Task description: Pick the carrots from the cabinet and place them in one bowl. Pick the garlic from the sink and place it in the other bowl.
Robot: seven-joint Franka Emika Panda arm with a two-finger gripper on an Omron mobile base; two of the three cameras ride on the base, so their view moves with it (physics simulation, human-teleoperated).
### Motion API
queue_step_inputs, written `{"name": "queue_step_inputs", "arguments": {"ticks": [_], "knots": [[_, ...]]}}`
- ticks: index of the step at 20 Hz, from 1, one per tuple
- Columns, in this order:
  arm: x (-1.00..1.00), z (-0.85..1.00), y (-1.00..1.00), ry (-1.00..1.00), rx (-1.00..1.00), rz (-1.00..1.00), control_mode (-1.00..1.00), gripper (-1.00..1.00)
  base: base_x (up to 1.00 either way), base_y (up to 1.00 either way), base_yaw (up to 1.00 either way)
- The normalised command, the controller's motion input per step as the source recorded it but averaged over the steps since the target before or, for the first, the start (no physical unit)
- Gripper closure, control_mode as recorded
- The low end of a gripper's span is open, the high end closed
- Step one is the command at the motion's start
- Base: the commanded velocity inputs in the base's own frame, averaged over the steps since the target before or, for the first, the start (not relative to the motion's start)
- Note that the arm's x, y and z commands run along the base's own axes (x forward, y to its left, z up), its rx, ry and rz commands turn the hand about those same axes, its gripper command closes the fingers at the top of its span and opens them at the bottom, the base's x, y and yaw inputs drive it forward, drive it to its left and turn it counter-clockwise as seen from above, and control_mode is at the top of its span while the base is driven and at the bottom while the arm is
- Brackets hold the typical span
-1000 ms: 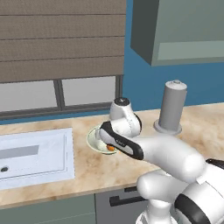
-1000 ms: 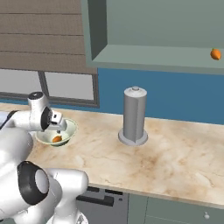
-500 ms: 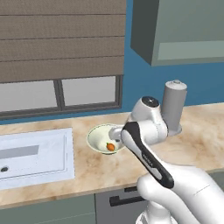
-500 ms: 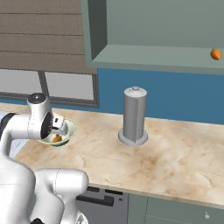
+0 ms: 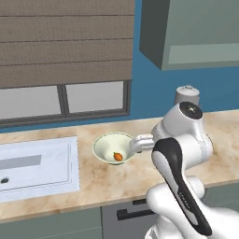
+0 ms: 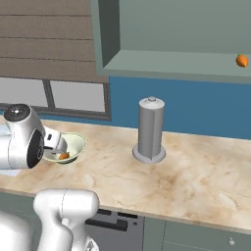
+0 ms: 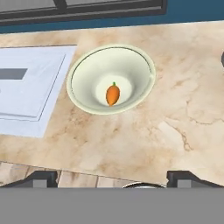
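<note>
One small orange carrot (image 7: 112,94) lies in the middle of the shallow cream-green bowl (image 7: 87,76) on the counter, also seen as the carrot (image 5: 118,157) in the bowl (image 5: 105,142). My gripper (image 7: 114,179) hangs open above and to the right of the bowl, its fingertips far apart with nothing between them; it reaches toward the bowl's right rim as the gripper (image 5: 134,145). A second carrot (image 6: 241,61) sits on the shelf of the wall cabinet (image 6: 171,34), far right. The sink (image 5: 51,158) lies left of the bowl. The garlic and the other bowl are out of view.
A tall grey cylinder (image 6: 150,130) stands on the counter right of the bowl, under the cabinet (image 5: 196,32). A window with blinds (image 5: 65,46) backs the sink. Marbled counter (image 6: 196,176) stretches to the right.
The arm has drawn back from over the bowl and risen to the right. The carrot stays in the bowl. The jaws remain open.
</note>
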Motion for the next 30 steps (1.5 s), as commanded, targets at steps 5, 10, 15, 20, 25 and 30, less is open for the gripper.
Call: {"name": "queue_step_inputs", "arguments": {"ticks": [5,10,15,20,25,30], "knots": [[-0.82,0.69,-0.39,0.01,0.0,-0.04,-1.0,-1.0,0.0,0.0,0.0],[-0.68,0.3,-0.52,0.0,0.0,-0.07,-1.0,-1.0,0.0,0.0,0.0],[-0.12,0.37,-0.86,0.06,-0.04,-0.06,-1.0,-1.0,0.0,0.0,0.0],[0.14,0.05,-0.71,0.13,-0.11,-0.11,-1.0,-1.0,0.0,0.0,0.0],[0.16,-0.04,-0.26,0.13,-0.13,-0.12,-1.0,-1.0,0.0,0.0,0.0],[0.0,0.0,0.0,0.0,0.0,0.0,-1.0,-1.0,0.0,0.0,0.0]]}}
